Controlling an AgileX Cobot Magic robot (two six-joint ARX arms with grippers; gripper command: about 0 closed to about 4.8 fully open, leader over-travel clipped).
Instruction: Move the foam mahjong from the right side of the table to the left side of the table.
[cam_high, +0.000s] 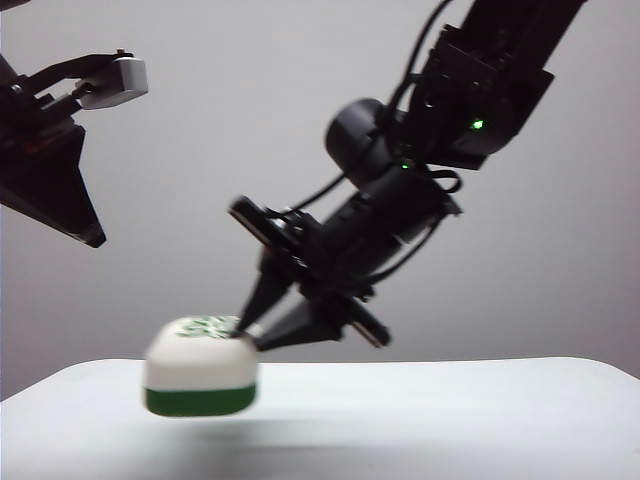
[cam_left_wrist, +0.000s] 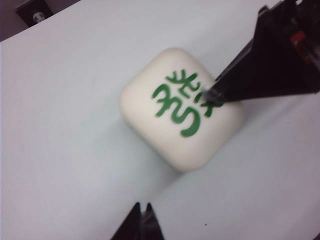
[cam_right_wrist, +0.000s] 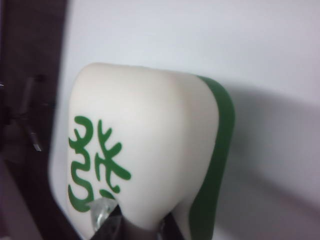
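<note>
From the side, right gripper (cam_high: 250, 328) jaws clamped the foam mahjong (cam_high: 200, 366) above the worktop (cam_high: 450, 420); left gripper (cam_left_wrist: 141, 212) at nine o'clock, jaws nearly closed, empty.

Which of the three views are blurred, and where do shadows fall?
Exterior view: foam mahjong and right end effector slightly smeared, a soft shadow on the table beneath. Left wrist view: characters blurred. Right wrist view: close, soft; shadow beside the green base.

plain white table (cam_high: 450, 420), smooth, rounded corners
</note>
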